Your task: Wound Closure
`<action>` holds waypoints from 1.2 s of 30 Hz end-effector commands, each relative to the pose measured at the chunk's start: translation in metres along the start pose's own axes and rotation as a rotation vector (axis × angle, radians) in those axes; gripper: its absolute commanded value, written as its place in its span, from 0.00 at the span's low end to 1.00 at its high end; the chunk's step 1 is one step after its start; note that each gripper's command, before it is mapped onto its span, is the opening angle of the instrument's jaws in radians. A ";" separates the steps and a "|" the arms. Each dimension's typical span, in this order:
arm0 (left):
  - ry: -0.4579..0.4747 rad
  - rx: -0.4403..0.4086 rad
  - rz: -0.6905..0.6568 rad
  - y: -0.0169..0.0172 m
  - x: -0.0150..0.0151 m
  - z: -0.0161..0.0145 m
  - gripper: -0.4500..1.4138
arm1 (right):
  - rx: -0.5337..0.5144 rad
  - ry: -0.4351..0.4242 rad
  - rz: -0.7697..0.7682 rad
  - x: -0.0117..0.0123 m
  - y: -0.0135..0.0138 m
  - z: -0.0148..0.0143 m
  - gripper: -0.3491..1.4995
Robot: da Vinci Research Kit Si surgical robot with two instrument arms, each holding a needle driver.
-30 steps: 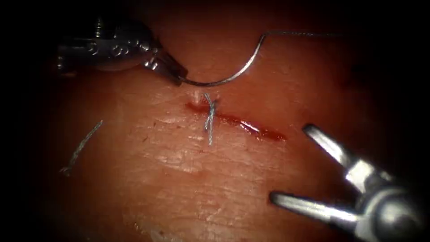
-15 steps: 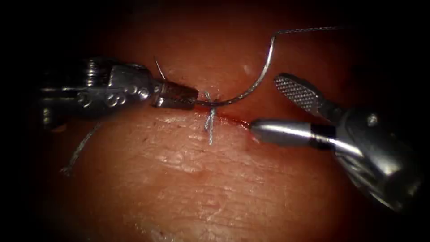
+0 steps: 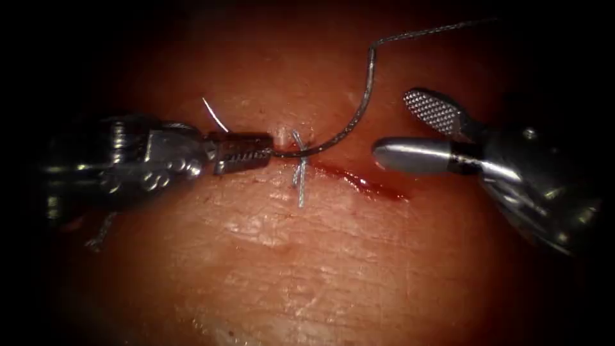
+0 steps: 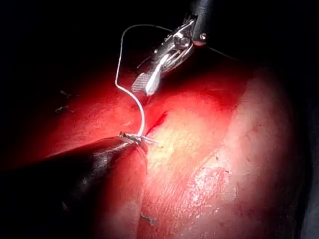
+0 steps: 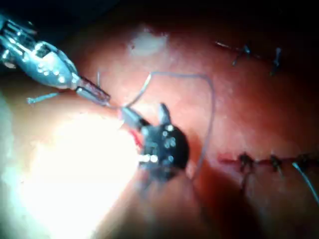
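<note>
The left tool (image 3: 269, 152) comes in from the left, its jaws shut on the curved needle (image 3: 349, 125) some way back from the tip. The short tip end pokes out behind the jaws. The needle's body arcs right over the left end of the cut (image 3: 359, 182) and up to the thread (image 3: 435, 29), lying over the tissue (image 3: 307, 256) rather than in it. The right tool (image 3: 394, 125) hangs open just right of the needle, holding nothing. In the left wrist view the needle (image 4: 119, 84) rises from the left tool (image 4: 132, 138) toward the right tool (image 4: 149, 82).
One tied stitch (image 3: 300, 173) with short cut ends crosses the cut's left end. A loose scrap of thread (image 3: 99, 234) lies at lower left. Red fluid fills the cut's right part. The right wrist view shows an older stitched line (image 5: 274, 162).
The left tool carried the needle down from the upper left to the stitch. The right tool came up from the lower right and stands beside the needle's curve, still open.
</note>
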 end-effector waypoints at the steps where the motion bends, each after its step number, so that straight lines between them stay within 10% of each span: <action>1: 0.000 0.002 0.009 -0.0002 0.0002 0.0008 0.00 | 0.001 0.004 0.002 0.0000 0.0003 0.0014 0.68; 9: -0.007 0.002 0.019 0.0000 0.0003 0.0007 0.00 | -0.002 0.029 0.031 0.0004 0.0006 0.0027 0.60; 15: -0.006 0.000 0.031 0.0001 0.0004 0.0007 0.00 | 0.002 0.031 0.032 0.0005 0.0008 0.0035 0.00; 25: -0.003 -0.002 0.051 0.0002 0.0005 0.0005 0.00 | 0.011 0.037 0.055 0.0005 0.0013 0.0032 0.00; 26: 0.020 -0.017 -0.011 0.0000 0.0006 0.0005 0.41 | 0.014 0.036 0.054 0.0005 0.0015 0.0028 0.00; 29: 0.177 -0.100 -0.303 -0.0009 0.0012 0.0004 0.87 | 0.019 0.034 0.035 0.0005 0.0021 0.0023 0.00; 33: 0.551 -0.263 -0.731 -0.0029 0.0020 -0.0013 0.90 | 0.063 0.023 -0.095 0.0005 0.0016 0.0023 0.00; 36: 0.600 -0.376 -0.857 -0.0037 0.0025 -0.0020 0.91 | 0.126 0.022 -0.254 0.0012 0.0009 0.0020 0.00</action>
